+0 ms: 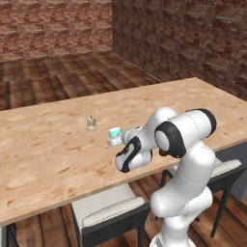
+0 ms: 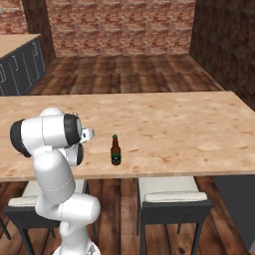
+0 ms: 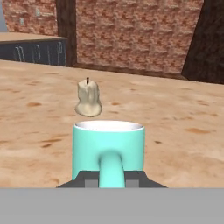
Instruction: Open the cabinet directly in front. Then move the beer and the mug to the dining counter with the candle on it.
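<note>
The mint-green mug (image 3: 108, 148) fills the middle of the hand view, its loop handle facing me between the dark fingertips of my gripper (image 3: 111, 179), which is shut on it. From the left base view the mug (image 1: 115, 132) sits low at the dining counter (image 1: 43, 154) near its front edge, at the end of my gripper (image 1: 114, 141); whether it rests on the wood I cannot tell. The small pale candle (image 1: 91, 123) (image 3: 89, 98) stands just beyond the mug. The brown beer (image 2: 115, 151) stands upright on the dining counter (image 2: 174, 129), right of my arm. The cabinet is in view at the far left.
Grey-cushioned stools (image 1: 108, 212) (image 2: 172, 199) are tucked under the counter's near edge beside my base. Dark grey drawer units (image 2: 20, 69) stand at the far left. Brick walls close the room behind, with wood floor beyond the counter.
</note>
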Controlling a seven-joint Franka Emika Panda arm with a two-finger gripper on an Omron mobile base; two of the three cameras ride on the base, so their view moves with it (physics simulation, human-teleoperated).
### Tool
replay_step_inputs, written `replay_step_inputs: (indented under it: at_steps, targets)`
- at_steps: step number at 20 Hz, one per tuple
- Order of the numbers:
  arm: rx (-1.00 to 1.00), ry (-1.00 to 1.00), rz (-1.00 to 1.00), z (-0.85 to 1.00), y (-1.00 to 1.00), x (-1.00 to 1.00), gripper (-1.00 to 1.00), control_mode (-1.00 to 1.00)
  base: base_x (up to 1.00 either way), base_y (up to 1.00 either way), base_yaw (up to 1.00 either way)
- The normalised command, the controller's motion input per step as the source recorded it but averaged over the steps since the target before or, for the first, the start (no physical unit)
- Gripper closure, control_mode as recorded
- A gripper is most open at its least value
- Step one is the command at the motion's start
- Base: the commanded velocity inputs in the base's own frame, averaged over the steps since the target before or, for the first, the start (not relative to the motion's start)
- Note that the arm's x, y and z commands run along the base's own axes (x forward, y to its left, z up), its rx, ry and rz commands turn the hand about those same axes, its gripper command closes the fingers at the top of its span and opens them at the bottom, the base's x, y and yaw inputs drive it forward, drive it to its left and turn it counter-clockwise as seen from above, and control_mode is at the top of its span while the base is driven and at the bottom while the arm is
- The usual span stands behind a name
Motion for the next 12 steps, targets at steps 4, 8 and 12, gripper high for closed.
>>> replay_step_inputs:
  at_steps: [4,8,12]
  targets:
    - [0.0,0.0,0.0,0.0,0.0,0.0,1.0,-1.0,0.0,0.0,0.0]
    - [0.0,0.0,0.0,0.0,0.0,0.0,-1.0,-1.0,0.0,0.0,0.0]
    - [0.0,0.0,0.0,0.0,0.0,0.0,-1.0,-1.0,0.0,0.0,0.0]
